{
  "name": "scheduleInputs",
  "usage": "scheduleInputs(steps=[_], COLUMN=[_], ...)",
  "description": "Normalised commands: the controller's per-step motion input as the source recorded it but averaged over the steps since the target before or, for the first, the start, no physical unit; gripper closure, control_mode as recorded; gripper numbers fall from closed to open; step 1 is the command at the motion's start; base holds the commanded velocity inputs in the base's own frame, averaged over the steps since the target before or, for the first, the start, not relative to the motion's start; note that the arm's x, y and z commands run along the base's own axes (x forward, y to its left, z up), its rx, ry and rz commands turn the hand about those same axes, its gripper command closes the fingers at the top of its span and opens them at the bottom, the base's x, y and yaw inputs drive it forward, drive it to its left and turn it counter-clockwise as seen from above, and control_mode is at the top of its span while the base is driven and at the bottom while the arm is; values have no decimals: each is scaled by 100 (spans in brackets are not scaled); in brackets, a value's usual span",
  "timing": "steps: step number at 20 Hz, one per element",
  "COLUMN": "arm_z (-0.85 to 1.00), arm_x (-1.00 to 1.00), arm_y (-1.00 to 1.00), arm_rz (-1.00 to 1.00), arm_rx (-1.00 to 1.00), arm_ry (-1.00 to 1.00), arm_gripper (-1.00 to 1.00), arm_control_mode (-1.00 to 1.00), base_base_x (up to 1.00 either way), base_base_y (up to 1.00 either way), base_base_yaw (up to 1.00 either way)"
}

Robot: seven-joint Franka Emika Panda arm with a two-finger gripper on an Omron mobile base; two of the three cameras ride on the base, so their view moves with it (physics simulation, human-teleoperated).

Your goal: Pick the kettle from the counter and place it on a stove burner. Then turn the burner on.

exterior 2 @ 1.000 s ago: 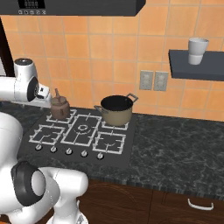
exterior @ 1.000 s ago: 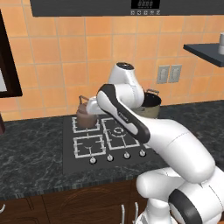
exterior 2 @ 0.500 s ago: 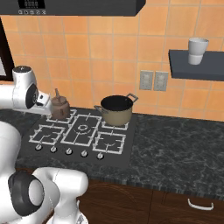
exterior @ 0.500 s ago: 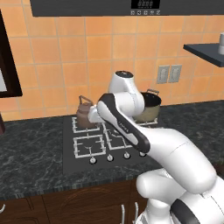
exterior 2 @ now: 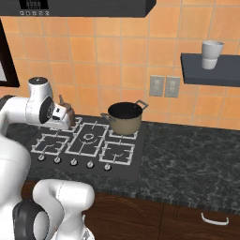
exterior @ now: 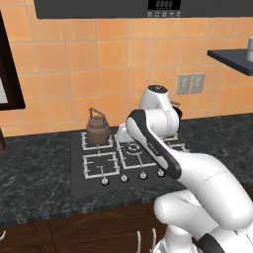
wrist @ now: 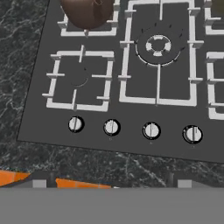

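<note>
The brown-copper kettle [exterior: 98,129] stands upright on the rear-left stove burner of the black cooktop [exterior: 78,179], free of the gripper. In the hand view the kettle [wrist: 89,12] shows at the top edge, above the bare front-left burner [wrist: 78,78]. Several silver knobs [wrist: 75,124] line the front of the cooktop. My gripper [wrist: 111,183] hovers above the cooktop's front edge, open, with nothing between its wide-set fingertips [wrist: 39,181]. In the right base view the hand [exterior 2: 62,115] partly hides the kettle [exterior 2: 67,108].
An olive stockpot [exterior 2: 124,118] sits on the rear-right burner. The large central burner [wrist: 158,45] has concentric rings. Dark marbled counter [exterior 2: 197,154] runs on both sides of the cooktop. A wall shelf [exterior 2: 211,75] holds a white cup.
The arm has swung a little to the right and lower over the cooktop. The kettle has stayed on the rear-left burner.
</note>
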Motion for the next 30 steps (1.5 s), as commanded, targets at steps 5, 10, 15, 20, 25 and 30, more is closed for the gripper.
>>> scheduleInputs(steps=[5,10,15,20,25,30], arm_z=[-29,-17,-31,-8,-9,-33], arm_x=[0,0,0,-1,6,6], arm_y=[-1,0,1,1,10,0], arm_rz=[-5,-6,-4,5,0,0], arm_rx=[-4,-2,0,0,-1,-2], arm_ry=[2,12,20,26,15,2], arm_gripper=[-100,-100,-100,-100,-100,-100], arm_control_mode=[-100,-100,-100,-100,-100,-100], base_base_x=[0,0,0,0,0,0], base_base_y=[0,0,0,0,0,0], base_base_yaw=[0,0,0,0,0,0])
